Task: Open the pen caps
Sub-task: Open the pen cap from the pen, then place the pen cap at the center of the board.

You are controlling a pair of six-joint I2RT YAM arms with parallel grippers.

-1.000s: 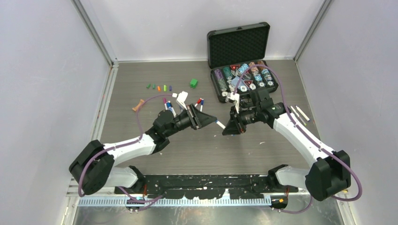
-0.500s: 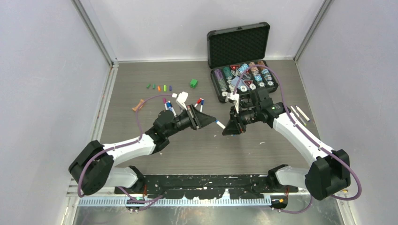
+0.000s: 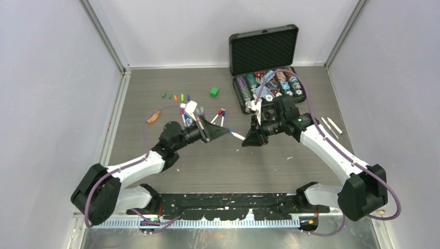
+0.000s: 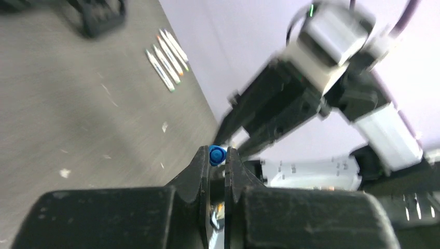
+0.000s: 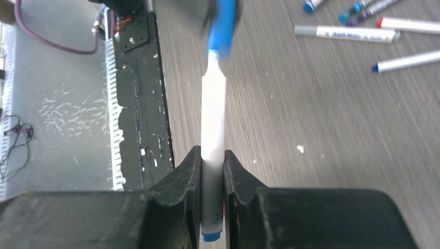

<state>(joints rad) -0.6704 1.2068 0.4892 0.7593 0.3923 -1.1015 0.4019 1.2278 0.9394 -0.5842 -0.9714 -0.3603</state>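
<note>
My right gripper (image 3: 248, 140) is shut on the white barrel of a pen (image 3: 237, 136) and holds it above the table; in the right wrist view the barrel (image 5: 213, 119) runs out from between the jaws of the gripper (image 5: 212, 154). My left gripper (image 3: 224, 132) faces it and is shut on the pen's blue cap (image 4: 217, 154), which sits between its fingertips (image 4: 202, 166). The cap shows blurred at the pen's far end (image 5: 223, 23); I cannot tell whether it is off. A row of loose caps (image 3: 176, 96) lies at the back left.
Several pens (image 3: 218, 114) lie behind the left gripper, and others (image 3: 329, 124) near the right wall. An open black case (image 3: 267, 88) of poker chips stands at the back right. A green cube (image 3: 214, 92) and a brown object (image 3: 152, 118) lie on the table.
The left arm has drawn back to the left with the blue cap, and the right gripper has hardly moved. More of the pen now shows between the grippers.
</note>
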